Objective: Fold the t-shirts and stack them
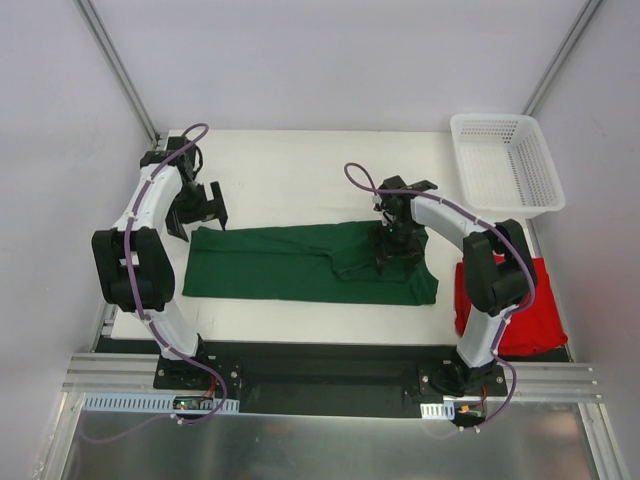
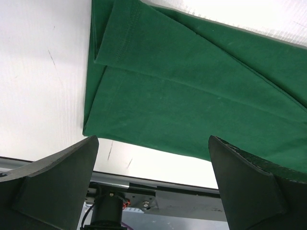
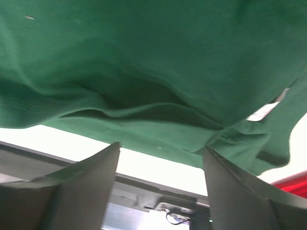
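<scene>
Left gripper wide open above left edge of green shirt. Right gripper open, close over its right end.

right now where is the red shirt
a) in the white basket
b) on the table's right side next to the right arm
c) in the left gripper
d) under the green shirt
b: the red shirt lies bunched on the right side of the table beside the right arm. It is outside the basket and not under the green shirt.
</scene>
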